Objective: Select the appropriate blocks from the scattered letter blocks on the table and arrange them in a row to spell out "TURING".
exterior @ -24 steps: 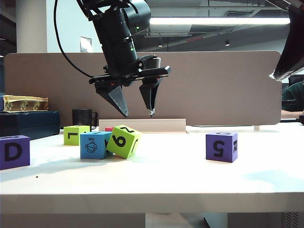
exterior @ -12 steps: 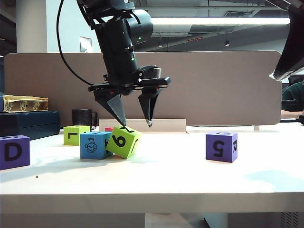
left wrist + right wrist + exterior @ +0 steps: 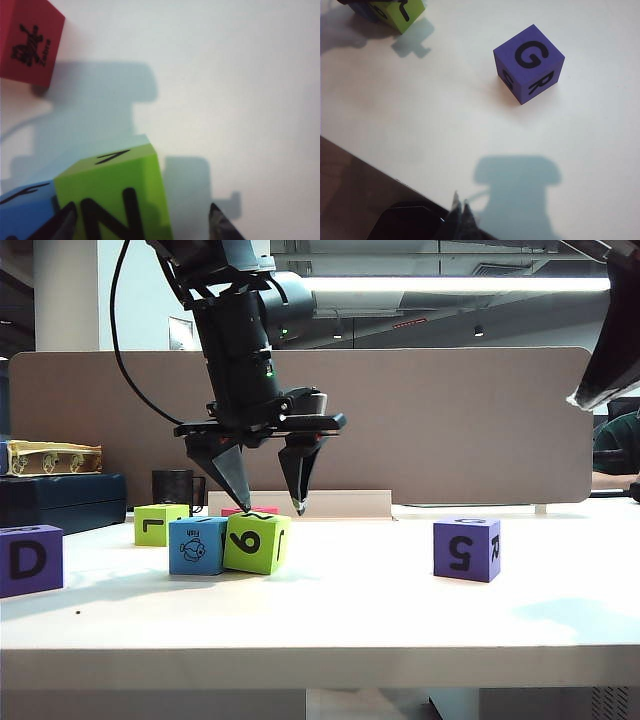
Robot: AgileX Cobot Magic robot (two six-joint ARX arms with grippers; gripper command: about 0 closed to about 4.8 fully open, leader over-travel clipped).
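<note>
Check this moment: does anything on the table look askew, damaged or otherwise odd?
Nothing stands out. The lime green block sits flat against the blue fish block under the open left gripper. The shut right gripper hangs near the purple G block.

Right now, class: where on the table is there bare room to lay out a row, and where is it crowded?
Free: the table between the green 9 block and the purple 5 block. Crowded: the left cluster under the open left gripper. The shut right gripper hangs aside.
</note>
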